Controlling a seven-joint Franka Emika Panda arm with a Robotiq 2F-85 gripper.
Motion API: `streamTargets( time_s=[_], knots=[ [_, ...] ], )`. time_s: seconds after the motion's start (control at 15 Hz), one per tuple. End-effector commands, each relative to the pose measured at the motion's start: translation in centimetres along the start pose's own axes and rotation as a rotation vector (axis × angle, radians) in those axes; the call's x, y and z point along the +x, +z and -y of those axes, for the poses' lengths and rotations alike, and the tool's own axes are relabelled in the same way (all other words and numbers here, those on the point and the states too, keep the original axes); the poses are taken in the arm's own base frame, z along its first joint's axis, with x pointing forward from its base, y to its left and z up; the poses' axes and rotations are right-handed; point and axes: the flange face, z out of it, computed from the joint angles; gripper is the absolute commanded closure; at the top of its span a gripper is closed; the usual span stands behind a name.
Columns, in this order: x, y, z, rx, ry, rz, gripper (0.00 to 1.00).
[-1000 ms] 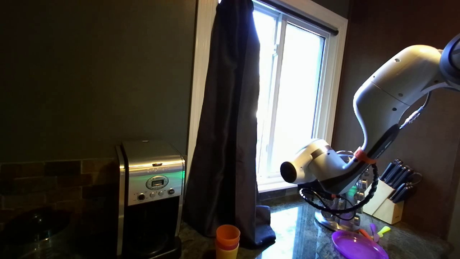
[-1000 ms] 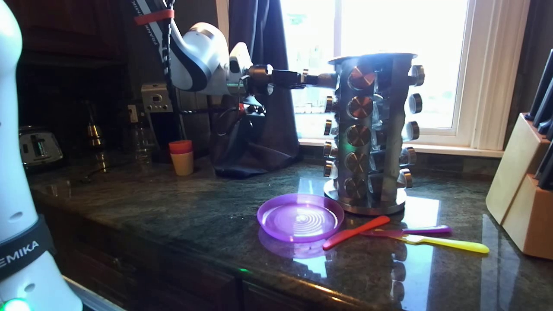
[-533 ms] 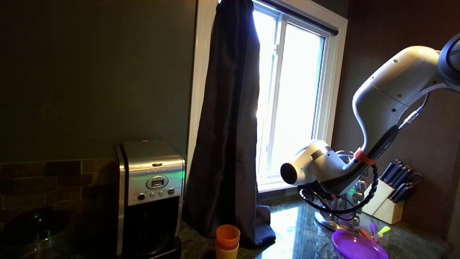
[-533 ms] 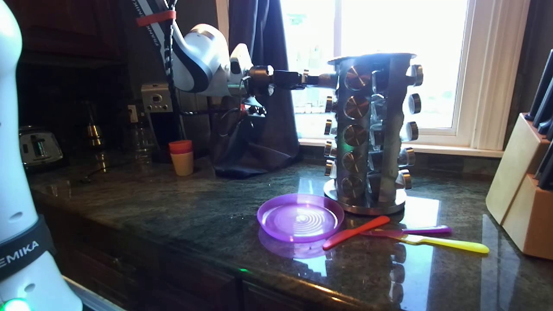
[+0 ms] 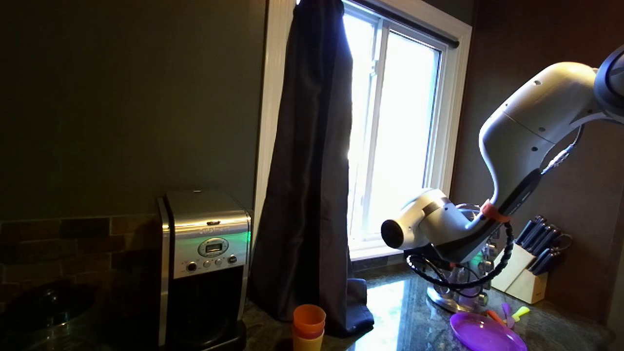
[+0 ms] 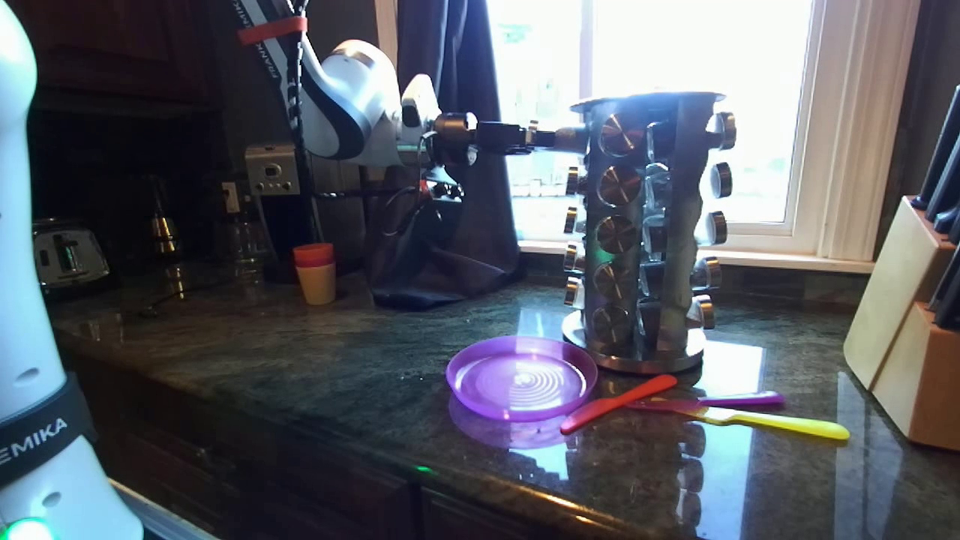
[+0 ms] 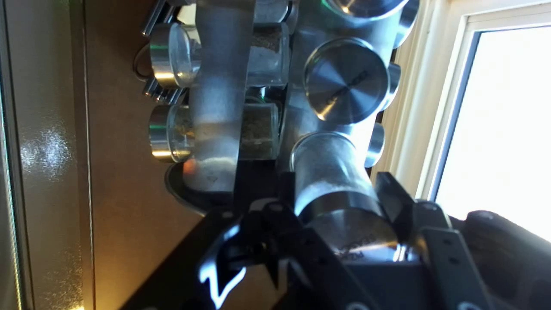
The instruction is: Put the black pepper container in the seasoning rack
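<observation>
At the seasoning rack (image 6: 685, 225), now turned slightly, fingers (image 7: 395, 201) pinch a top-tier jar (image 7: 335, 181).

Dark counter (image 6: 315, 352) before me | seasoning rack (image 6: 685, 217) | purple plate (image 6: 517, 379) | bright utensils (image 6: 787, 423) | stacked cups (image 6: 316, 283) | coffee maker (image 5: 209, 246) | knife block (image 6: 896, 315) | toaster (image 6: 73, 259)

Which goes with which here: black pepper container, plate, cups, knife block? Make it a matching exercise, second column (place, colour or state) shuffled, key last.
Things
1. black pepper container
2. plate
3. cups
4. knife block

Place, colour or state
A. nested, with an orange one on top
B. in the grasp of the end effector
C. pale, with dark handles sticking out
D. purple, lying flat on the counter

Right pairs: 1-B, 2-D, 3-A, 4-C
</observation>
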Motion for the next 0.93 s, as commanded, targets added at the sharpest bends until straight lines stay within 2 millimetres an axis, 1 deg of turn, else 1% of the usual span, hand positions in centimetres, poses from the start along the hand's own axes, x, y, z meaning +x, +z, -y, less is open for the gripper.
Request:
streamTargets(
  time_s=[0.0,0.47,0.87],
  knots=[
    [-0.55,1.00,-0.08,0.023,0.008,0.052,0.76],
    [-0.23,1.87,-0.08,0.038,0.028,0.091,0.76],
    [-0.61,1.94,0.07,0.044,0.005,0.100,0.76]
  ],
)
